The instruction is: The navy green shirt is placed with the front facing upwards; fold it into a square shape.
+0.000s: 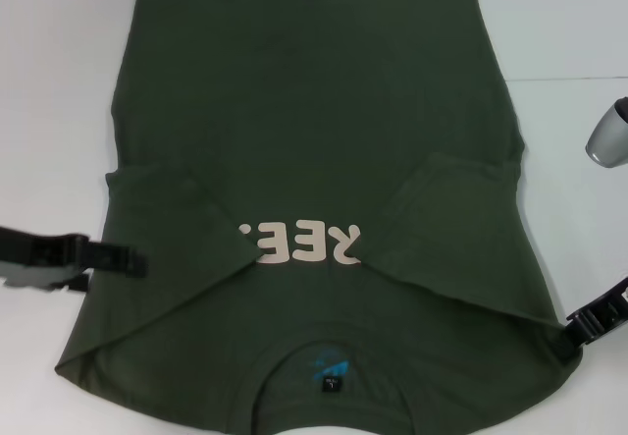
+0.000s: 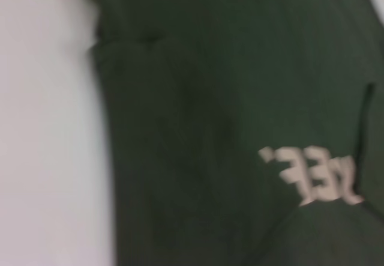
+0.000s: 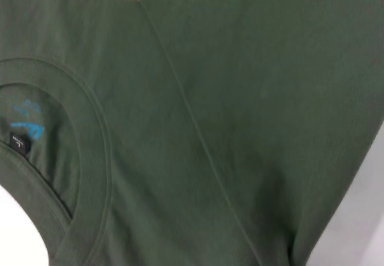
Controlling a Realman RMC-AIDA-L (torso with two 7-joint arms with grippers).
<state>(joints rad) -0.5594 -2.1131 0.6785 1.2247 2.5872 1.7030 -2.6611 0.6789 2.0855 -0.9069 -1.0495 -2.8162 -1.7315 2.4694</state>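
Note:
The navy green shirt (image 1: 314, 111) lies flat on the white table, collar toward me. Both sleeves are folded inward over the chest, the left sleeve (image 1: 177, 224) and the right sleeve (image 1: 456, 229) covering the ends of the pale lettering (image 1: 299, 244). The black neck label (image 1: 331, 384) with blue print shows inside the collar. My left gripper (image 1: 137, 261) hovers at the shirt's left edge, level with the lettering. My right gripper (image 1: 574, 327) sits at the shirt's right edge near the shoulder. The left wrist view shows shirt cloth (image 2: 210, 98) and lettering (image 2: 312, 176); the right wrist view shows the collar (image 3: 90, 158) and label (image 3: 21, 141).
White table (image 1: 59, 81) surrounds the shirt on the left, right and far sides. A silver part of the right arm (image 1: 610, 133) hangs over the table's right side. The shirt's hem reaches the far edge of the head view.

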